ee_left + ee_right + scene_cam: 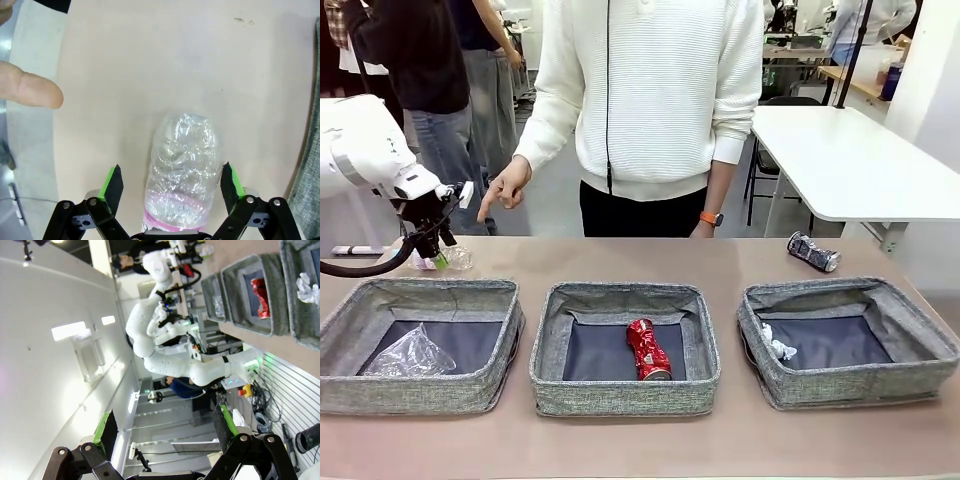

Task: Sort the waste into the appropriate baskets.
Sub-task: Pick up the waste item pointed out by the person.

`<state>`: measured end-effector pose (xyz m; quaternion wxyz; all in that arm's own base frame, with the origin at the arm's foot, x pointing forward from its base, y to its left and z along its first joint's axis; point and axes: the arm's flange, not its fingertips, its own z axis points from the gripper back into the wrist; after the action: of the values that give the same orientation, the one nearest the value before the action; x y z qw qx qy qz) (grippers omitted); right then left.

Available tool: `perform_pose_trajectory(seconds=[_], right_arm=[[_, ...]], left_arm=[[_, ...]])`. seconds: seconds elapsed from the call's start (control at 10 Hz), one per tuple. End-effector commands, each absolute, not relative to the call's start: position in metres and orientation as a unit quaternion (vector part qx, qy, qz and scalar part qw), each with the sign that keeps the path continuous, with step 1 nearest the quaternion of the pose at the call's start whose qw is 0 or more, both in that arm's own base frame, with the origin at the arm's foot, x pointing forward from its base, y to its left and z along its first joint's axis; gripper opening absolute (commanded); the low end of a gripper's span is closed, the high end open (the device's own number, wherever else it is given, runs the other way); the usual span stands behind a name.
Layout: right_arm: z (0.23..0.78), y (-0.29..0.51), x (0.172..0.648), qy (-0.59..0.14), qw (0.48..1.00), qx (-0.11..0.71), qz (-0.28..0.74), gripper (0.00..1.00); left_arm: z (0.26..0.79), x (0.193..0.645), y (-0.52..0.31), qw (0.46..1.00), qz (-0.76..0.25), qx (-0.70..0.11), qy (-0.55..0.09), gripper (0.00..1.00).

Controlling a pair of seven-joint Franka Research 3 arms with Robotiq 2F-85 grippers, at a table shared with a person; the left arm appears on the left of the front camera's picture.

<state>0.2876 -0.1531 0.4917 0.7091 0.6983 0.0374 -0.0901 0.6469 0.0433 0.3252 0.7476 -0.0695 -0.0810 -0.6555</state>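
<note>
Baskets [625,395] on tan table [640,445], crowded room behind

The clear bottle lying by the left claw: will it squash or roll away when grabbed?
The bottle looks crinkled, see-through and empty, so it is probably very light and will likely give under a squeeze. It lies on its side on the smooth table, so a nudge might roll it. The left claw stands open astride it.

Across the lower frame, the three low rectangular grey baskets [624,394] are coarse woven cloth with smoother dark lining. The crushed red can [648,350] is glossy metal. The clear pink-labelled bottle [184,165] is shiny crinkled plastic, lying on a matt, smooth beige table [150,65].
</note>
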Motion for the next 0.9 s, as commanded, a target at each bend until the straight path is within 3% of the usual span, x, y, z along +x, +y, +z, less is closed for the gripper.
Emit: perform_pose_trajectory(seconds=[0.0, 0.1, 0.2, 0.3, 0.4, 0.6, 0.7, 0.8], right_arm=[[0.4977, -0.1537, 0.2873, 0.04, 0.705, 0.702, -0.093, 1.0], [0.4977, -0.1537, 0.2873, 0.04, 0.705, 0.702, -0.093, 1.0], [0.4977, -0.1537, 0.2873, 0.04, 0.705, 0.702, -0.093, 1.0], [0.4977, -0.1537, 0.2873, 0.04, 0.705, 0.702, -0.093, 1.0], [0.4977, -0.1537, 0.2873, 0.04, 0.705, 0.702, -0.093, 1.0], [0.4977, -0.1537, 0.2873, 0.04, 0.705, 0.702, -0.093, 1.0], [0.4977, -0.1537, 0.2873, 0.04, 0.705, 0.702, -0.093, 1.0], [0.4977, -0.1537, 0.2873, 0.04, 0.705, 0.702, -0.093, 1.0]], left_arm=[[0.3297, 0.6505, 0.0374, 0.753, -0.651, -0.068, -0.066, 1.0], [0.3293, 0.65, 0.0397, 0.753, -0.652, -0.066, -0.065, 1.0], [0.3296, 0.6494, 0.0403, 0.748, -0.656, -0.067, -0.07, 0.55], [0.3299, 0.6484, 0.0382, 0.748, -0.658, -0.055, -0.064, 0.43], [0.3305, 0.6472, 0.0376, 0.749, -0.657, -0.054, -0.065, 0.0], [0.3303, 0.6453, 0.0391, 0.749, -0.658, -0.046, -0.06, 0.0], [0.3305, 0.6441, 0.0403, 0.752, -0.656, -0.048, -0.052, 0.16], [0.3307, 0.6429, 0.0416, 0.751, -0.656, -0.054, -0.042, 0.16]])
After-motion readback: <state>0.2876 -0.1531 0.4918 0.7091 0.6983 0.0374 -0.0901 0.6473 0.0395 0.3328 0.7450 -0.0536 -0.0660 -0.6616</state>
